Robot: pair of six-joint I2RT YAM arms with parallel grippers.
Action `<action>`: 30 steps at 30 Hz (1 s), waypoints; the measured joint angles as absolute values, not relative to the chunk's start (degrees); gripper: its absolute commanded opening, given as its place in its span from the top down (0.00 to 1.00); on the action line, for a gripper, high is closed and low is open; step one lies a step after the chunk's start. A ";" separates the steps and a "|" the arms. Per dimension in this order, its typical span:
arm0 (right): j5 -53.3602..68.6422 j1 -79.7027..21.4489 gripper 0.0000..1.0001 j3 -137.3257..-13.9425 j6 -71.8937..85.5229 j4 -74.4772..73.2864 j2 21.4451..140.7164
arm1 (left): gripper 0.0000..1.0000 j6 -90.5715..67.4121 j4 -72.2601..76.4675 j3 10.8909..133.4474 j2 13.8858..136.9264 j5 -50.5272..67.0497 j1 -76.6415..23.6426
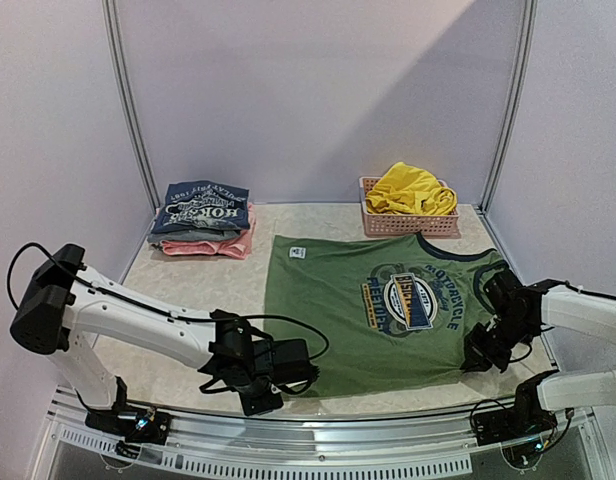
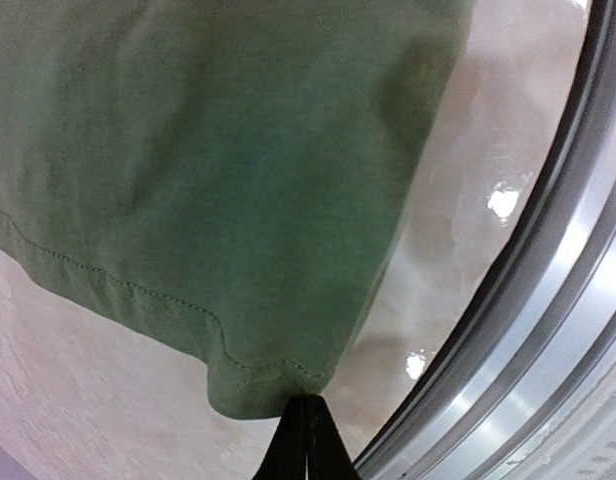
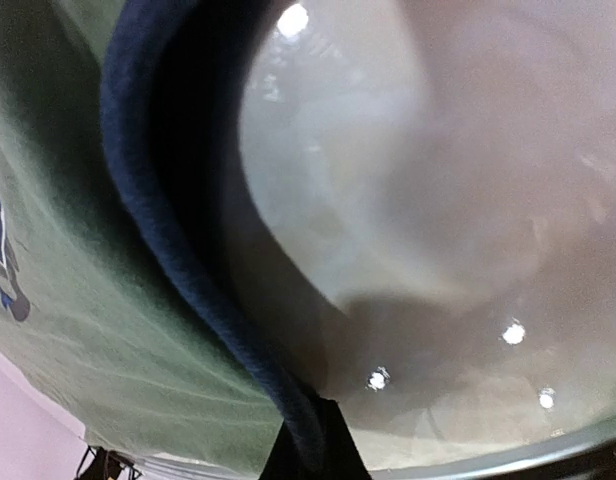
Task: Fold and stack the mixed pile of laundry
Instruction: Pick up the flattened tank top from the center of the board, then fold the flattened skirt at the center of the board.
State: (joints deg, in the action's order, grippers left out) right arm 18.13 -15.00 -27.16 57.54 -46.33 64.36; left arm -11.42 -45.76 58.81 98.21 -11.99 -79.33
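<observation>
A folded stack (image 1: 203,218) sits beyond the far-left corner of the shirt (image 1: 338,300). The left gripper (image 1: 293,362) is at the shirt's near-left corner. In the wrist view its fingers (image 2: 291,455) are pressed together on the very tip of the hem, which seems raised a little off the surface (image 1: 178,290). The shirt lies spread flat, logo up, with its neck to the right. Just past its far-right edge, the shorts (image 1: 410,188) are heaped in the basket (image 1: 408,224), not yet folded. At the shirt's near-right corner the right gripper (image 1: 480,356) is clamped on the dark trim (image 3: 178,260) of the armhole.

Both holds look thin: only the hem tip on the left, only the trim on the right. If the arms pull apart or lift unevenly, the cloth could slip from one gripper, more likely the left, and the fold would land crooked. A low carry could also drag the near edge and bunch the shirt.
</observation>
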 measured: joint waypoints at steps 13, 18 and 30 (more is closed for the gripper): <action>11.92 -15.00 1.00 -41.71 51.18 -60.51 69.12 | 1.00 -9.56 -48.01 62.41 95.46 -5.13 -74.13; 9.06 -15.00 1.00 -48.58 48.38 -64.93 73.14 | 1.00 -8.75 -49.47 64.62 95.46 -2.35 -71.09; 5.02 -15.00 1.00 -62.89 41.74 -70.57 85.25 | 1.00 -5.50 -54.50 72.10 95.96 2.48 -62.65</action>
